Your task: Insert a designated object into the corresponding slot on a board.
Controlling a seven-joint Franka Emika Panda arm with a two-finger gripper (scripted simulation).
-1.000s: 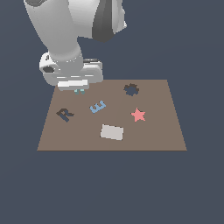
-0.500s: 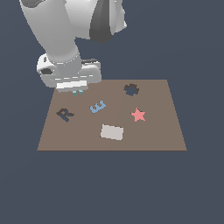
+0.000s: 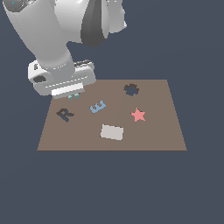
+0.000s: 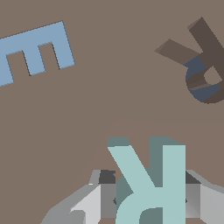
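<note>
The pale teal R block (image 4: 151, 181) is held between my gripper's (image 4: 148, 197) fingers, which are shut on it, above the brown board (image 3: 148, 131). In the exterior view only small teal bits (image 3: 73, 95) show under the white hand, over the board's far corner on the exterior view's left. The dark R-shaped slot (image 3: 65, 114) lies tilted on the board a short way in front of the hand. It also shows in the wrist view (image 4: 201, 65), apart from the block.
On the board lie a blue letter E (image 3: 98, 106), also in the wrist view (image 4: 35, 52), a pink star (image 3: 138, 114), a pale grey rectangle (image 3: 112, 132) and a dark gear-shaped cutout (image 3: 131, 89). The big white arm hangs over the board's far corner.
The hand with the R block has shifted slightly toward the exterior view's left and a little lower. The pieces on the board have not moved.
</note>
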